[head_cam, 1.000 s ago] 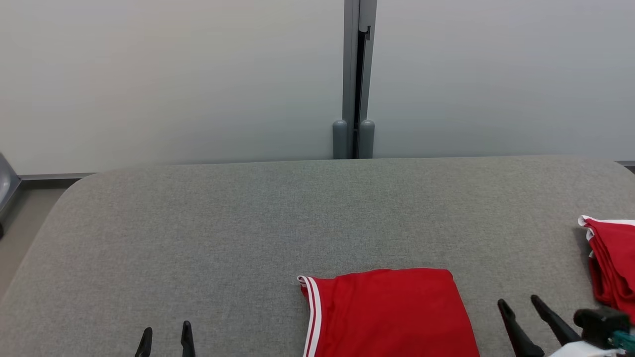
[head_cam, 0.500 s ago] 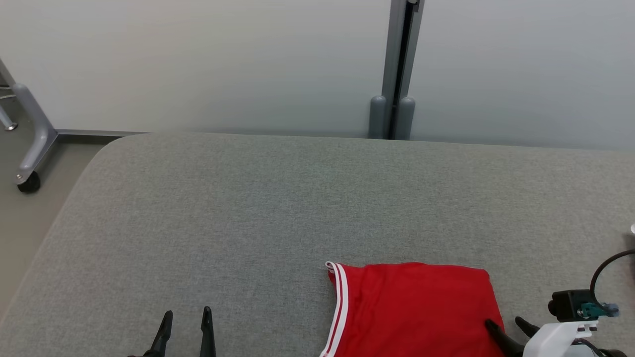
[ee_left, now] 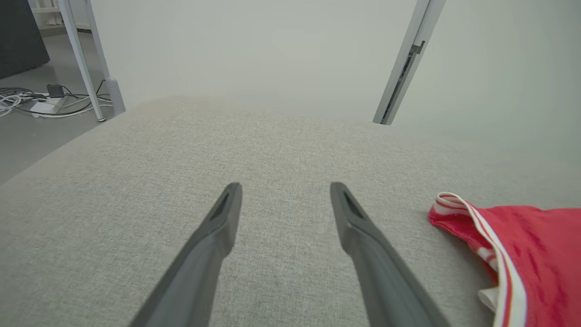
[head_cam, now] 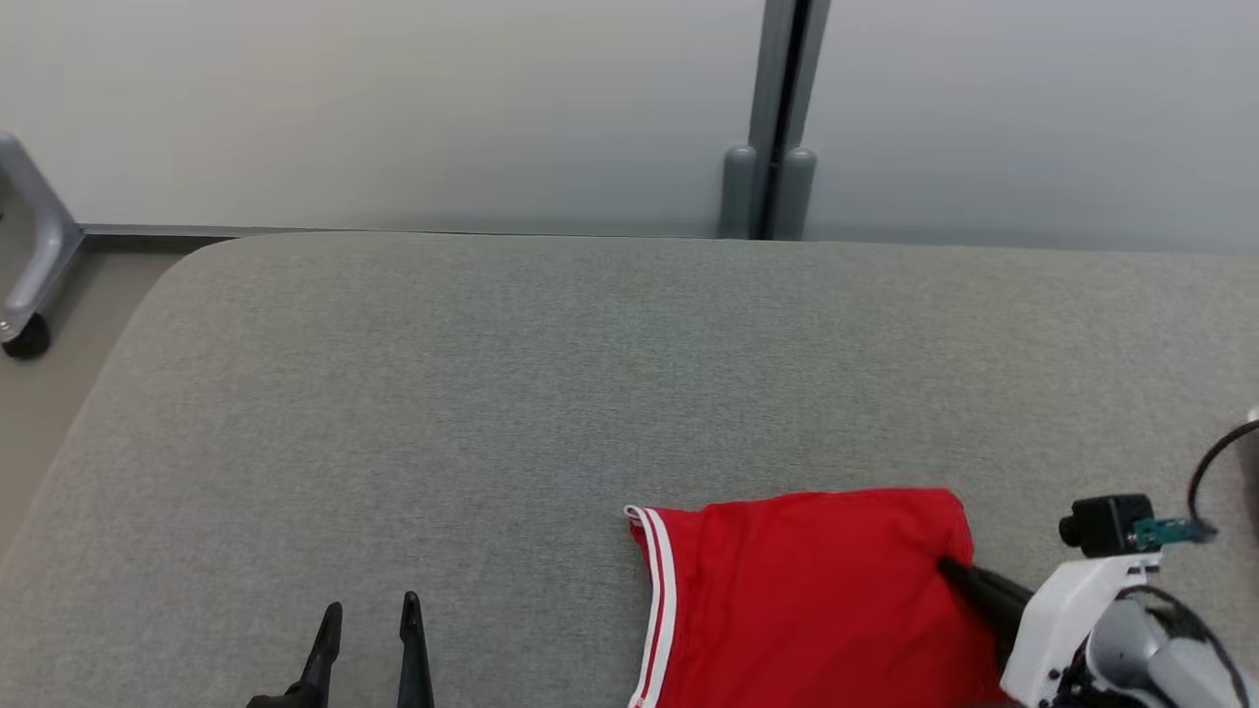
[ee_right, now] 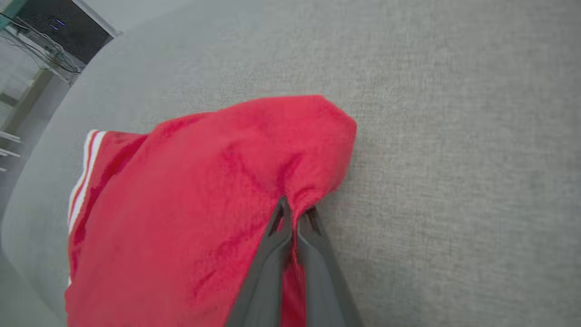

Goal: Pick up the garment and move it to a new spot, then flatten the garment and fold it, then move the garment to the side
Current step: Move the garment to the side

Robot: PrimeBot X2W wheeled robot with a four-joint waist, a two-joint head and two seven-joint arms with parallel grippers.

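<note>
Head view: high, forward-down across table [head_cam: 492,393] toward wall [head_cam: 393,98]. Left wrist: low, skimming table. Right wrist: close, steep. All three share garment [head_cam: 807,590].

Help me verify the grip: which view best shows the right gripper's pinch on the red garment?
Right wrist view: the right gripper is shut on a fold at a corner of the red garment. Head view shows it from above. Left wrist view catches the garment's striped edge.
</note>
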